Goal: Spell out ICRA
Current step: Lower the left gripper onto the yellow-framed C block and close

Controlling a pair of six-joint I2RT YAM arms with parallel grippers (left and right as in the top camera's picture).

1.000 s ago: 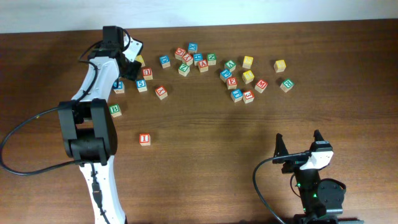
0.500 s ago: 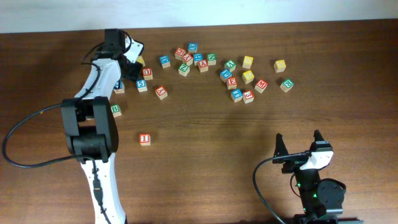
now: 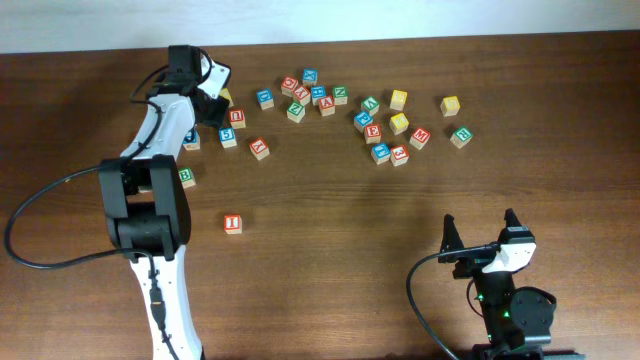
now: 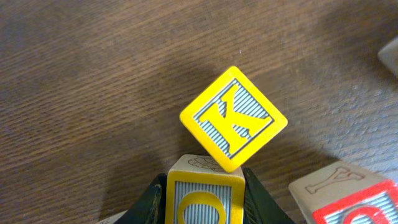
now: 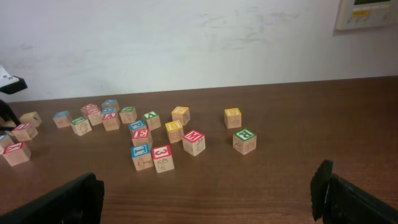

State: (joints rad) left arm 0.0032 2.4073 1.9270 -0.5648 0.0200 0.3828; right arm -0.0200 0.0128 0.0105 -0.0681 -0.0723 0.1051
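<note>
Overhead view: only one letter stands clear of the scatter, the small wooden cube with a red I (image 3: 233, 223). It sits alone on the dark wood-grain bench (image 3: 330, 270), nearer you than the rest. Nothing is set beside it, so I judge you have one letter of four placed, with C, R and A left. Your left claw (image 3: 207, 92) is at the far left end of the scatter. Your right claw (image 3: 478, 232) sits near the front edge, well apart from every cube. The green-lettered R cube (image 3: 460, 136) lies at the scatter's right end. You can't pick out the A at this size.

Left wrist view: the left claw (image 4: 204, 186) is narrow, gripping a yellow-framed wooden cube (image 4: 204, 196). Its letter is cropped, but the curved top is probably your C. A yellow K cube (image 4: 233, 118) lies just beyond it, turned cornerwise.

Right wrist view: the right claw (image 5: 208, 186) is spread wide and holds nothing. The R cube (image 5: 244, 140) is the nearest cube on the right. Behind the bench (image 5: 280, 180) you have a plain white wall (image 5: 186, 43), with a pale panel (image 5: 373, 12) at its top right.
</note>
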